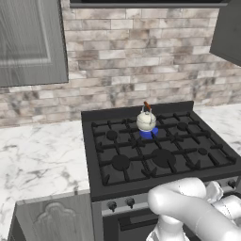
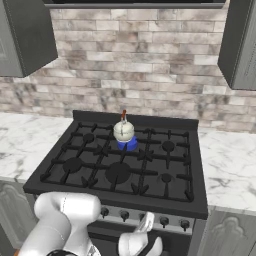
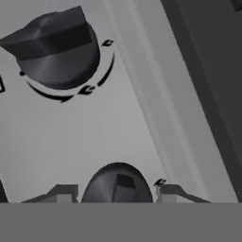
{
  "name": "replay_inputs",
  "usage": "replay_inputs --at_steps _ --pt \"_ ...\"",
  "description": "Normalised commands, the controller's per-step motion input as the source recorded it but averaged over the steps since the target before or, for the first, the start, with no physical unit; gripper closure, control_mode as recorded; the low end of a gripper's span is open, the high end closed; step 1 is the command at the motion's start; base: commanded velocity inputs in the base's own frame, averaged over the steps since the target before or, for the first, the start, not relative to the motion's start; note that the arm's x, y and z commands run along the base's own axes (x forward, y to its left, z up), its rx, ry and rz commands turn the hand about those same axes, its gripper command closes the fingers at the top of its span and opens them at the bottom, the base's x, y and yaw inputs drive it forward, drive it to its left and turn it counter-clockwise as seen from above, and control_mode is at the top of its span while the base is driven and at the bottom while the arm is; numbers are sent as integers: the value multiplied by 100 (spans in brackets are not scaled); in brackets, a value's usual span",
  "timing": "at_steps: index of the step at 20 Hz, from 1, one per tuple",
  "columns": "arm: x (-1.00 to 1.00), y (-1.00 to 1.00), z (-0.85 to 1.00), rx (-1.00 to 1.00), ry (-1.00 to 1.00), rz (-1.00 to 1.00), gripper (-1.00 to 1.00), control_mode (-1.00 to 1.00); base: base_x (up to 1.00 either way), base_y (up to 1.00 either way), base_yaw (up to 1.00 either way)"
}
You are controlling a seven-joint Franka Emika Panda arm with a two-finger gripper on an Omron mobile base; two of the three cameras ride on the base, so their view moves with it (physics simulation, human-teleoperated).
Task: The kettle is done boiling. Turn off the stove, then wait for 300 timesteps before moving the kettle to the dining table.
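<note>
Glossy white rounded arm (image 1: 197,212) of thick tube-like segments, with silver-grey metallic parts near the wrist.

Even, flat rendered light, soft faint shadows, no glare, close-up hand view blurry

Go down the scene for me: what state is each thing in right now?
kettle: upright on a rear burner, blue flame beneath.
stove: that burner lit.
knob: between the fingertips.
second knob: untouched.
gripper: partly open at the front panel, astride the knob.
</note>
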Motion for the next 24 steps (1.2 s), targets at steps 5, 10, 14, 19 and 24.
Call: replay_inputs --at_steps 5,10,14,19,24 --pt "-29 -13 -20 59 -6 -9 100 -100 0 0 0" --pt "-31 -31 -15 62 0 -2 100 -100 0 0 0" --pt "-25 -41 -15 53 -3 0 100 -100 0 0 0" --pt "-20 -28 -3 35 -8 0 100 -100 0 0 0" --pt "-9 -19 -1 34 -3 0 100 -100 0 0 0"
